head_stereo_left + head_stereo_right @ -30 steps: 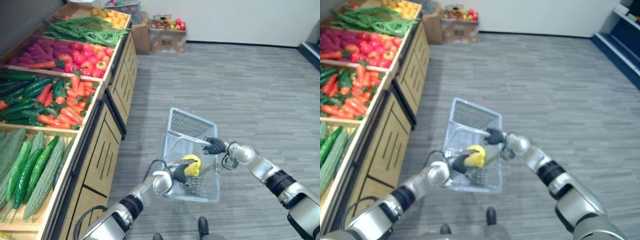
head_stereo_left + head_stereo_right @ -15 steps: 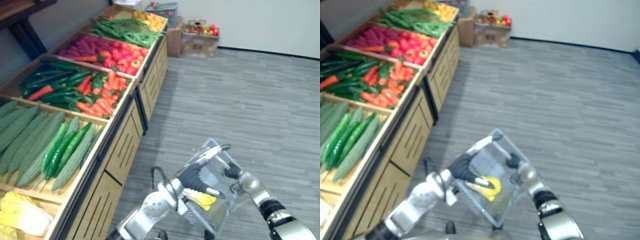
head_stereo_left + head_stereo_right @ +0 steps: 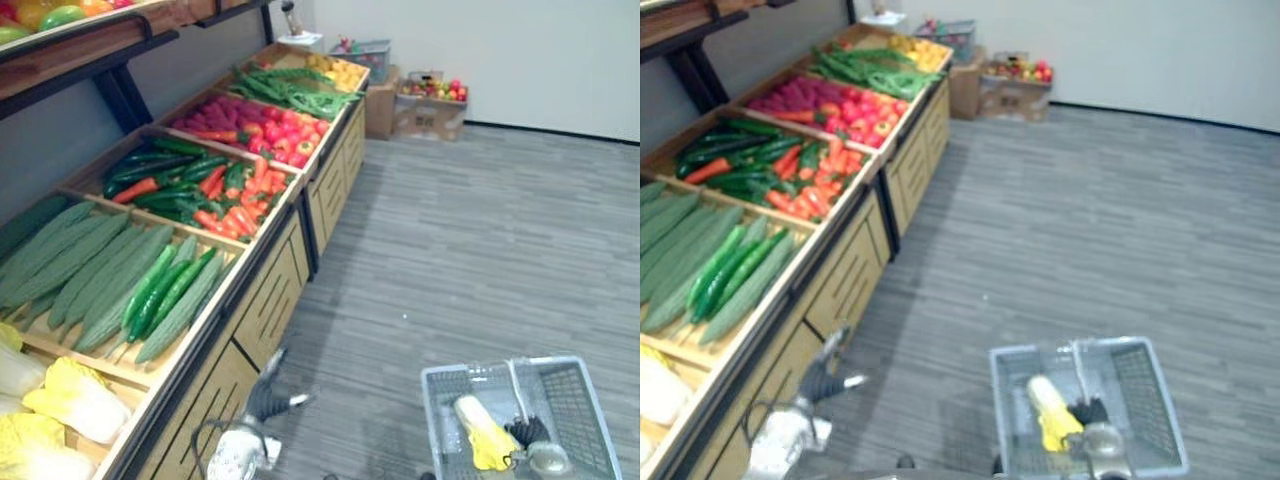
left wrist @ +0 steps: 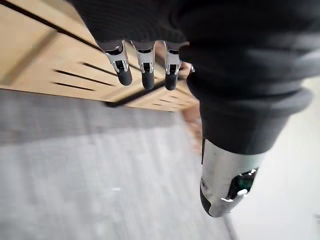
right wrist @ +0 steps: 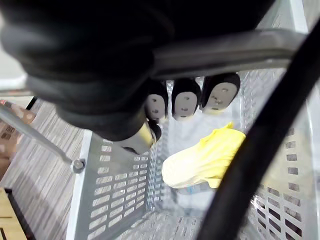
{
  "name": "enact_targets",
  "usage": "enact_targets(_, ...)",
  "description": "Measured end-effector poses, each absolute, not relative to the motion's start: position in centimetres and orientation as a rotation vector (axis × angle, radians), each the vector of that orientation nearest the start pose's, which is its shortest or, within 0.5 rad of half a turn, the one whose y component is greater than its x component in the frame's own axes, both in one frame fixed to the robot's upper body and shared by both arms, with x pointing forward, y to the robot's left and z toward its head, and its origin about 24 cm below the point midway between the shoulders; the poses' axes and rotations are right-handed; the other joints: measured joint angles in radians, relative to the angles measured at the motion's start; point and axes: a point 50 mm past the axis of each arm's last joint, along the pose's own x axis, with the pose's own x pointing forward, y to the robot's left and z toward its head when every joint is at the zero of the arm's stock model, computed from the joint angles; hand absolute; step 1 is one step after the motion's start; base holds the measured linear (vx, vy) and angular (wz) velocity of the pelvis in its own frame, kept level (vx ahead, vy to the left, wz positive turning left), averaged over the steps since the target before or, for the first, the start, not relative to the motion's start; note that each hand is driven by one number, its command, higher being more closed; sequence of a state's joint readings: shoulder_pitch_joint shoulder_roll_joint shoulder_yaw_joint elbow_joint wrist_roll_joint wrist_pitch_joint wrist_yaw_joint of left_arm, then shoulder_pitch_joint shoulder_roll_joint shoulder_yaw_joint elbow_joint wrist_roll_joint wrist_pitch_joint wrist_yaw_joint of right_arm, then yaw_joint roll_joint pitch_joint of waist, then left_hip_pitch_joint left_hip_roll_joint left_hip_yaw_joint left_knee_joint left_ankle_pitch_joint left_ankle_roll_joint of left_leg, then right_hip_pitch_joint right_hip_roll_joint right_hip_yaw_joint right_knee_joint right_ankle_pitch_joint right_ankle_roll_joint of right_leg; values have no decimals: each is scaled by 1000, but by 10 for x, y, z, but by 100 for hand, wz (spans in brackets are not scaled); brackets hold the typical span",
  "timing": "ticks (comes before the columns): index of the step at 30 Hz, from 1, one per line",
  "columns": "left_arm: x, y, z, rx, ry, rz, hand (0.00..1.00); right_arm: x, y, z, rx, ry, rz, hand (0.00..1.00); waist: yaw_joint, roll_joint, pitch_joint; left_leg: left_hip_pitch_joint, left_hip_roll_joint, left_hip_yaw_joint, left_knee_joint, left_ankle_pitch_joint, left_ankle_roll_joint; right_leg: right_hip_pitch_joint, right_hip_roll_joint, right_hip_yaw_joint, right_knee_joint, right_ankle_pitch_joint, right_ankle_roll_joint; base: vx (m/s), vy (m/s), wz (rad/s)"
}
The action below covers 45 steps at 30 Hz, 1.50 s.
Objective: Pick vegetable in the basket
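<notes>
A grey mesh basket [image 3: 565, 405] hangs low at the right, just above the floor. A yellow leafy vegetable [image 3: 481, 434] lies inside it, seen close up in the right wrist view [image 5: 202, 160]. My right hand [image 3: 528, 432] is shut on the basket's handle [image 5: 230, 47], fingers [image 5: 185, 97] curled under the bar. My left hand [image 3: 266, 390] is down at the left, in front of the wooden stand's cabinet front, well apart from the basket. Its fingers [image 4: 145, 70] are straight and hold nothing.
A long wooden produce stand [image 3: 255, 300] runs along the left. Its bins hold pale cabbages [image 3: 70, 400], cucumbers and bitter gourds [image 3: 140, 285], carrots and peppers [image 3: 215, 195], tomatoes [image 3: 285, 130] and green beans [image 3: 295, 85]. Cardboard boxes of fruit [image 3: 430, 100] stand by the far wall. Grey floor [image 3: 480, 230] spreads to the right.
The camera has swung up and left. My left hand has let go of the yellow vegetable, which now lies in the basket, and has moved left to the stand. The right hand keeps the handle.
</notes>
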<state>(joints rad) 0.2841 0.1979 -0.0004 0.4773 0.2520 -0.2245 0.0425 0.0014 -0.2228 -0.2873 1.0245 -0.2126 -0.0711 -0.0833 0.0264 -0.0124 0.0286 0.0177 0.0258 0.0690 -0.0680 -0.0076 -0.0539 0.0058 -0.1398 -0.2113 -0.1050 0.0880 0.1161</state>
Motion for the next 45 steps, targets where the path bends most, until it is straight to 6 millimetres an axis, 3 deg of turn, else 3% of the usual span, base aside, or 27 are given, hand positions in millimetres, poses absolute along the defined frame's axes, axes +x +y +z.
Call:
enact_targets(3,98,233,-128,491,819,65,0,114,-268,-137,-187,969,-407,100,-8,-9,-5,7,5,8,-1,-2,-3,1,4,7,0,-4,0,-19,-23,-6)
enact_targets(7,51,249,-149,504,1057,163,0,103,-261,-143,-94,978,-483,100,-11,-17,-7,32,9,50,-3,-13,-7,3,9,48,0,-3,0,1,-2,-29)
enact_targets(10,33,251,-155,478,1160,229,0,91,-257,-146,-41,986,-531,100,-24,-22,-10,39,8,62,-2,-22,-8,5,7,59,0,-5,2,12,7,-15)
enact_targets(13,26,244,-159,458,1198,222,0,87,-256,-148,-21,995,-549,100,-28,-27,-10,40,7,80,-2,-26,-7,-1,6,72,0,-5,2,9,6,-13)
enact_targets(16,27,235,-161,434,1205,209,0,84,-255,-149,-13,1003,-555,100,-29,-29,-9,43,5,87,0,-35,-2,-13,-1,85,29,-19,7,29,14,-12)
enact_targets(19,34,230,-162,442,1194,196,0,78,-255,-151,40,1007,-621,100,-37,-40,9,76,-9,86,3,-62,17,-76,-34,90,252,-128,26,57,42,6)
enact_targets(20,36,228,-162,449,1190,184,0,77,-255,-151,57,1000,-638,100,-40,-40,15,94,-19,89,5,-76,29,-130,-48,100,402,-162,26,7,33,-12)
enact_targets(21,39,227,-162,454,1184,176,0,81,-255,-150,61,983,-639,100,-45,-36,22,105,-20,96,11,-83,33,-192,-57,107,539,-159,13,8,48,-18)
enact_targets(22,47,225,-162,460,1161,161,0,86,-254,-147,95,945,-671,100,-50,-34,45,119,-16,103,29,-97,38,-263,-66,110,695,-124,-41,27,49,-14)
enact_targets(23,52,225,-161,462,1149,161,0,88,-254,-146,102,930,-679,100,-50,-30,62,131,-12,107,37,-106,41,-289,-69,109,754,-103,-60,72,47,-17)
enact_targets(24,59,226,-160,464,1127,166,0,91,-251,-146,121,911,-684,100,-50,-37,79,154,0,116,57,-129,47,-319,-75,110,843,-90,-56,113,25,-22)
enact_targets(25,69,226,-157,466,1091,171,0,91,-247,-146,135,905,-683,100,-51,-48,87,162,13,122,83,-156,46,-339,-74,89,893,-121,-63,154,5,-20)
enact_targets(27,86,225,-154,468,1046,172,0,91,-243,-147,144,911,-679,100,-52,-52,89,171,32,127,92,-174,40,-343,-69,38,847,-162,-52,211,-47,-13)
enact_targets(28,111,221,-148,469,981,172,0,91,-241,-148,151,914,-674,100,-52,-58,101,177,52,132,91,-190,20,-343,-55,-14,688,-161,-50,280,-104,-13)
enact_targets(30,128,217,-144,461,936,169,0,91,-238,-149,159,922,-671,100,-53,-57,115,180,66,133,91,-202,1,-331,-31,-13,521,-142,-28,300,-151,-8)
enact_targets(32,150,212,-138,453,881,166,0,87,-234,-154,183,965,-674,100,-55,-66,132,198,86,130,86,-231,-36,-302,-1,15,243,-81,-5,486,-295,4)
enact_targets(33,153,210,-137,447,873,169,0,86,-234,-155,199,980,-688,100,-58,-47,148,220,115,125,84,-257,-54,-275,27,19,232,23,-18,602,-332,20)
enact_targets(34,156,201,-137,424,865,157,0,87,-238,-155,217,979,-713,100,-70,-8,157,237,155,115,80,-270,-46,-288,65,5,310,-21,-53,511,-255,21)
enact_targets(36,153,196,-139,401,864,158,0,94,-239,-153,241,962,-734,100,-74,17,172,245,179,107,118,-237,-70,-324,74,-5,439,-122,-88,485,-251,4)
enact_targets(39,132,199,-146,349,928,213,0,85,-240,-155,202,1004,-717,100,-75,24,170,197,193,68,279,-159,-72,-276,65,-27,481,-203,-117,517,-289,19)
enact_targets(41,121,200,-149,298,958,257,0,67,-238,-161,186,1101,-706,100,-75,26,170,60,205,-23,580,-23,-147,-181,48,-75,443,-246,-129,517,-203,66)
enact_targets(42,121,201,-149,266,956,293,0,61,-238,-162,174,1124,-709,100,-72,26,173,-4,209,-40,722,32,-165,-132,42,-83,417,-253,-131,448,-135,49)
enact_targets(44,121,204,-148,217,951,346,0,52,-239,-163,146,1162,-702,100,-49,18,180,-100,223,17,962,22,-162,-14,34,-87,352,-253,-131,460,-100,7)
enact_targets(45,119,206,-147,184,948,390,0,44,-243,-163,87,1183,-678,100,-47,18,180,-169,234,97,1020,-29,-124,85,17,-103,298,-253,-131,456,-48,-1)
